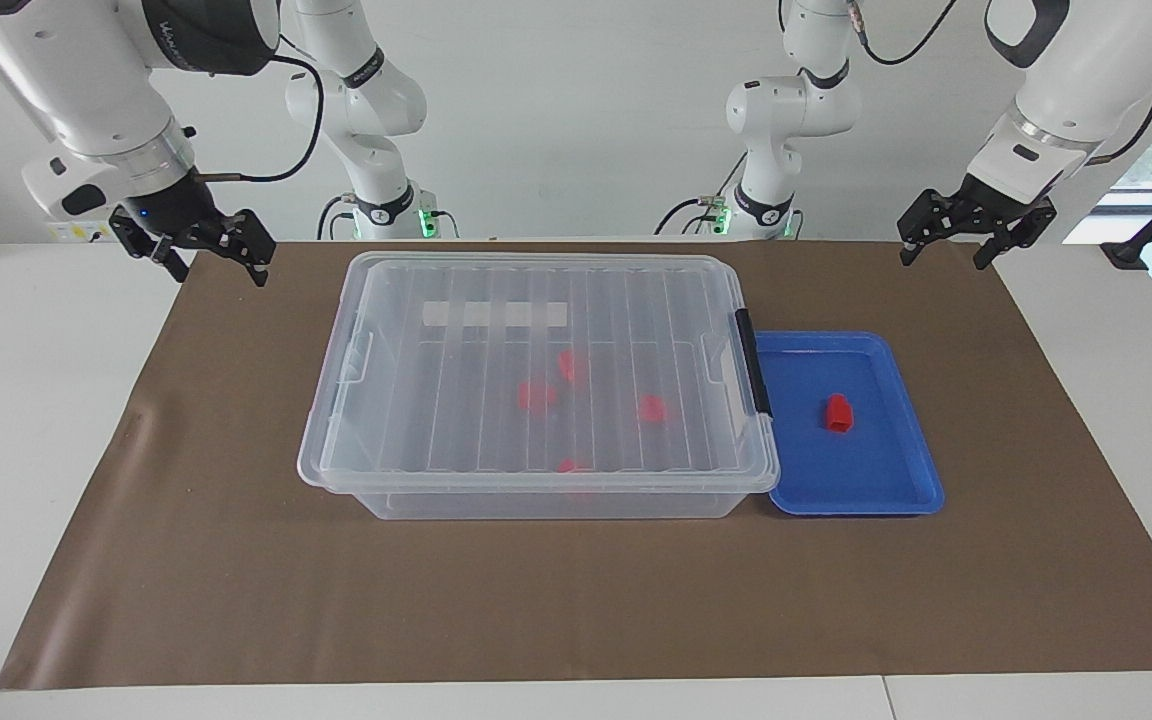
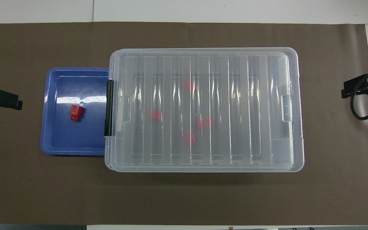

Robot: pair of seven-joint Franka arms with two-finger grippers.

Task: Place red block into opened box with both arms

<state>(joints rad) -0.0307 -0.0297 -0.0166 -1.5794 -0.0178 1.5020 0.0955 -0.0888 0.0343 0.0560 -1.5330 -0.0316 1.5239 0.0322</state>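
One red block (image 1: 838, 413) lies in the blue tray (image 1: 896, 470), right of centre in the facing view, touching nothing else. Just beside the tray stands the clear box (image 1: 536, 490), lid (image 1: 456, 400) on, with four red pieces (image 1: 537, 396) dimly visible inside. Both grippers hover with fingers apart and empty: left gripper (image 1: 976, 238) at upper right, right gripper (image 1: 198, 245) at upper left.
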